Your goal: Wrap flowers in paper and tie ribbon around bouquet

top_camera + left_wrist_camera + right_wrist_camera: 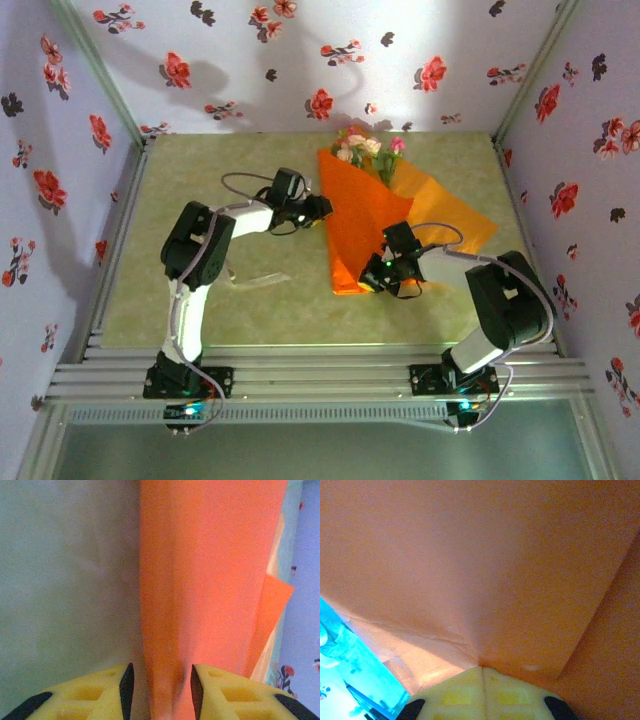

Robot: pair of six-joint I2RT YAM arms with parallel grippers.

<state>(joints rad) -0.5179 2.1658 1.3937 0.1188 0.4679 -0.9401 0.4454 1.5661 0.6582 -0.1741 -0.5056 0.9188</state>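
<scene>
Item: paper [355,225], orange, partly folded into a cone.
Flowers [362,146]: at the paper's far, wide end, blooms sticking out.
Step, as judged: rolling the paper's left side over the stems.
Left gripper [161,680]: at the paper's left edge, fingers narrowed around a raised fold. The right pad touches the fold, but whether it bites I cannot tell.
Right gripper [482,672]: at the paper's near corner, fingers pressed together, paper puckering at the tips.
Handling advice: anchor the near corner, carry the fold across low and slowly, and avoid tearing.
</scene>
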